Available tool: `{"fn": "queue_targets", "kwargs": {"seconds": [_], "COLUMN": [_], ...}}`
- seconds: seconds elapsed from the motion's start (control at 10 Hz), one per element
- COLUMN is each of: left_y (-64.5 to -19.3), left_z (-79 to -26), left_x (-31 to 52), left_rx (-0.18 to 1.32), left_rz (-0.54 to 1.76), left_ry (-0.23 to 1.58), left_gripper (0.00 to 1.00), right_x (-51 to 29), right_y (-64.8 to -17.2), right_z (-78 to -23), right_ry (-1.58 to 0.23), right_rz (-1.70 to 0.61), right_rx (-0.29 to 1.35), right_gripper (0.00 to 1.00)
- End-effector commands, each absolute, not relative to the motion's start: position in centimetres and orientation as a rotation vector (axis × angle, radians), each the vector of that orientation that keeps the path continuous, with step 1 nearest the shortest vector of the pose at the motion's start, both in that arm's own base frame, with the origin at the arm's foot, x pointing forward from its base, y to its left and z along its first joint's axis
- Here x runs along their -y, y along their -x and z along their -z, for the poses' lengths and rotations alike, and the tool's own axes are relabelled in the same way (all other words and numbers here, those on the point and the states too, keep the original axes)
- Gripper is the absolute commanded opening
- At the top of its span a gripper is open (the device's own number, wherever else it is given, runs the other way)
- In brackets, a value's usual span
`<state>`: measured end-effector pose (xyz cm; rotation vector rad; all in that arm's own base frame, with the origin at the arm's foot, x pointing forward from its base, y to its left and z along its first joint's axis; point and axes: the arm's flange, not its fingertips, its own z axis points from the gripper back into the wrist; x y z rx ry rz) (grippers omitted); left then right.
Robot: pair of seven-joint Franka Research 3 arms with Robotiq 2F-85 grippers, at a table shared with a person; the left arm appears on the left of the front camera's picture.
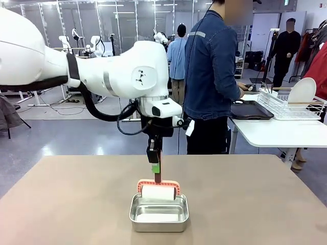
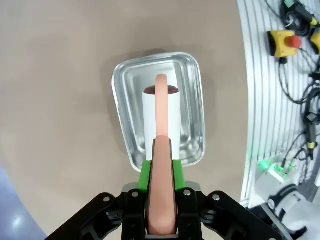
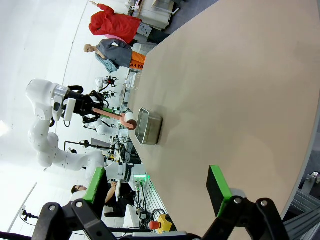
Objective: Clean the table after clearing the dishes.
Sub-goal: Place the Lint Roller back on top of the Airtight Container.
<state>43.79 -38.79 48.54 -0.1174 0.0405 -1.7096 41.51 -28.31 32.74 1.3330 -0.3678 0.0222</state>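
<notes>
Left tool [image 1: 155,164] pinches roller handle [image 2: 161,200] between green pads [image 2: 145,172], handle upright. Directly below tool, white roller [image 1: 158,192] hangs just above steel pan [image 1: 159,214], pink frame above pan's far rim. Pan rests on tan counter [image 1: 61,199], near edge, under left tool. Right tool [image 3: 155,192] spread wide, nothing between fingers, hovering above counter, well apart from pan [image 3: 148,127]. Beyond left tool, person [image 1: 212,76] in denim jacket stands at white side table [image 1: 276,133], white plate [image 1: 301,92] upright in rack there.
</notes>
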Motion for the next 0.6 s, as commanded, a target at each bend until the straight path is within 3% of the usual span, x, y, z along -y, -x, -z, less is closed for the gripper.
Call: {"fn": "queue_targets", "kwargs": {"seconds": [0.0, 0.5], "left_y": [-44.7, -49.3], "left_z": [-46.2, -41.4], "left_x": [39.3, 39.2], "left_rx": [-0.038, -0.12], "left_rz": [1.66, 1.635], "left_ry": [0.084, 0.123], "left_gripper": [0.2, 0.2], "right_x": [28.1, 28.1], "right_y": [-41.4, -41.4], "right_z": [-33.2, -33.2], "right_ry": [-1.332, -1.332], "right_rz": [-0.027, -0.027], "right_rx": [0.368, 0.368], "right_gripper": [1.0, 1.0]}}
